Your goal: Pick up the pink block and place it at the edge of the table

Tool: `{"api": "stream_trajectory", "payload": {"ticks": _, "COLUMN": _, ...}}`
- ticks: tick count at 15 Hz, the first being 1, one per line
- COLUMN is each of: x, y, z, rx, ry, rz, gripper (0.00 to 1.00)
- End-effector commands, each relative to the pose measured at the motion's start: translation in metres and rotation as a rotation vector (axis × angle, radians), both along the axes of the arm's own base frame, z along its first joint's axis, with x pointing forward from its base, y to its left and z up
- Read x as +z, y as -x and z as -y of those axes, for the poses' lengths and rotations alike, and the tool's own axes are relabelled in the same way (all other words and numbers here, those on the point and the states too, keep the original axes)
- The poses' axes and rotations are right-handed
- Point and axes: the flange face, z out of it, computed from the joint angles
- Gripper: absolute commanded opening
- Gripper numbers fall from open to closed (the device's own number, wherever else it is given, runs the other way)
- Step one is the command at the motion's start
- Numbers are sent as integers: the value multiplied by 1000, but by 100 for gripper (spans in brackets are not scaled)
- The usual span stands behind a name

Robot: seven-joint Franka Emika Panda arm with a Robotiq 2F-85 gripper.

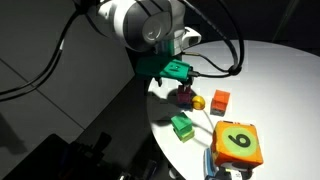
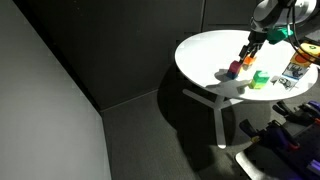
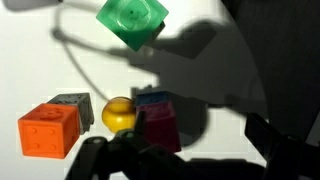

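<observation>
The pink block [image 3: 160, 126] is a small magenta cube on a blue cube on the white table [image 3: 220, 105]. In the wrist view it sits just inside my left finger, in shadow. My gripper [image 3: 185, 150] is open, with its fingers spread wide low over the table and nothing held. In both exterior views the gripper [image 1: 182, 80] [image 2: 247, 52] hangs just above the pink block [image 1: 185, 97] [image 2: 235, 69], near the table's curved rim [image 2: 200, 82].
A blue cube [image 3: 152, 97] is underneath the pink block. A yellow ball [image 3: 118, 114], a grey cube [image 3: 72, 104] and an orange cube [image 3: 48, 131] lie beside it. A green cube [image 3: 132, 20] and the numbered orange-green box [image 1: 238, 143] stand farther off.
</observation>
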Motion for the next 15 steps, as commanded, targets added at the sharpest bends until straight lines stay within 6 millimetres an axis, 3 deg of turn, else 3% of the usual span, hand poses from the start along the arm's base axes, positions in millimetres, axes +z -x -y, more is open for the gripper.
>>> {"api": "stream_trajectory", "payload": {"ticks": 1, "x": -10, "y": -15, "z": 14, "rx": 31, "ry": -11, "rz": -2, "gripper": 100}}
{"api": "stream_trajectory", "payload": {"ticks": 15, "x": -34, "y": -45, "z": 33, "rx": 50, "ry": 46, "rz": 7, "gripper": 100}}
